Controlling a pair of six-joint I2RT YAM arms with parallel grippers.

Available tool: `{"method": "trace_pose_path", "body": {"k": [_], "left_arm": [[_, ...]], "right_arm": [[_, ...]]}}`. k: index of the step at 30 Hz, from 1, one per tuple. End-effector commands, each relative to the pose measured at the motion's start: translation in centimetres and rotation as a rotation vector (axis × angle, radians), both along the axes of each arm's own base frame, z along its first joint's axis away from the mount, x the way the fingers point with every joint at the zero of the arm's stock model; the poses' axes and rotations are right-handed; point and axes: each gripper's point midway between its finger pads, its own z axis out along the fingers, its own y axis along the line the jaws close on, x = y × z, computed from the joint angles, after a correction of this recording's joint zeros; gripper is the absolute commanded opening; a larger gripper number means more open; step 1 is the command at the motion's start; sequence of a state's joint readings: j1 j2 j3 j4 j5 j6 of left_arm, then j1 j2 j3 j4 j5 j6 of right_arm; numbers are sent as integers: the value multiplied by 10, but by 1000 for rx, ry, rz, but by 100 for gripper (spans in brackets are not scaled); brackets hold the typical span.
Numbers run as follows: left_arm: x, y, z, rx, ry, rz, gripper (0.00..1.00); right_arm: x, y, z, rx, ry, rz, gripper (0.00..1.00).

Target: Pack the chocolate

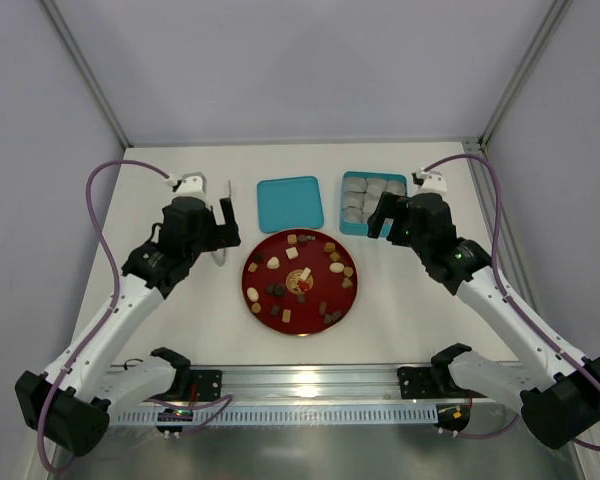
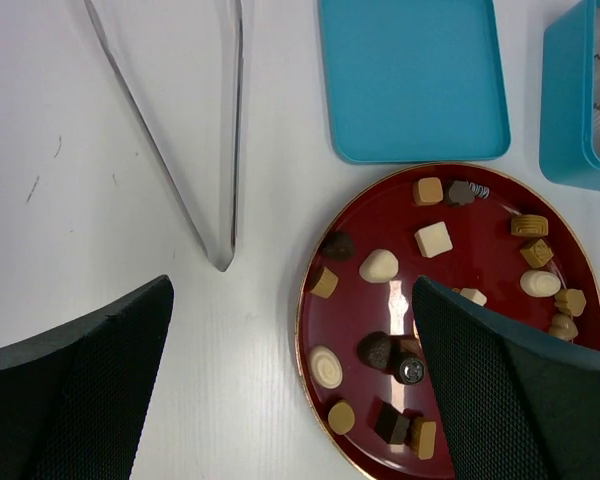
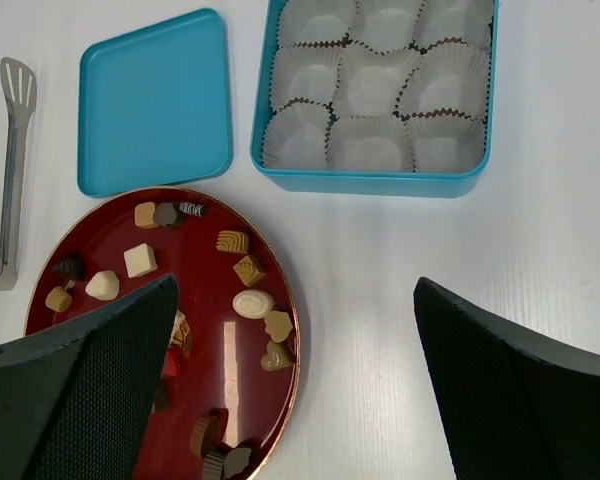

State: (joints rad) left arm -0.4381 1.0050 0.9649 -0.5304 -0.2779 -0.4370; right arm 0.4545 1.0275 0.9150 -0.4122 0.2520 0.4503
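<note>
Several small pieces of chocolate (image 1: 276,263), dark, tan and cream, lie scattered on a round red plate (image 1: 248,290) at the table's middle. The left wrist view shows the chocolate (image 2: 378,265) on the plate (image 2: 400,215), and so does the right wrist view, with chocolate (image 3: 252,302) on the plate (image 3: 205,290). My left gripper (image 1: 220,232) hovers open and empty just left of the plate, its fingers astride the plate's left edge (image 2: 292,290). My right gripper (image 1: 392,222) is open and empty just right of the plate, in front of the teal box (image 1: 344,205).
The teal box (image 3: 370,182) holds several empty white paper cups (image 3: 370,85). Its flat teal lid (image 1: 290,203) (image 2: 412,75) (image 3: 155,100) lies behind the plate. Metal tongs (image 1: 223,255) (image 2: 237,120) (image 3: 15,110) lie left of the lid, under my left gripper.
</note>
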Motion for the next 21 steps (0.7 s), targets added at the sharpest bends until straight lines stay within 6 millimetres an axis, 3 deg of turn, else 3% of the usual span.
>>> {"method": "trace_pose_path", "body": {"k": [1,9,13,17,21], "left_arm": [[7,7,27,-12,-63,52,100],[15,20,35,20,-51,151,100],[35,18,36,27,-25,182,100],[62,21,3,39,65,207,100],[98,42,-46,21,184,253,100]], "right_arm": [[7,2,32,19,-90,1,100],[6,2,34,6,-97,18,100],[6,7,36,26,-93,36,100],[6,15,41,51,-93,67,100],[6,17,43,53,-90,80,100]]}}
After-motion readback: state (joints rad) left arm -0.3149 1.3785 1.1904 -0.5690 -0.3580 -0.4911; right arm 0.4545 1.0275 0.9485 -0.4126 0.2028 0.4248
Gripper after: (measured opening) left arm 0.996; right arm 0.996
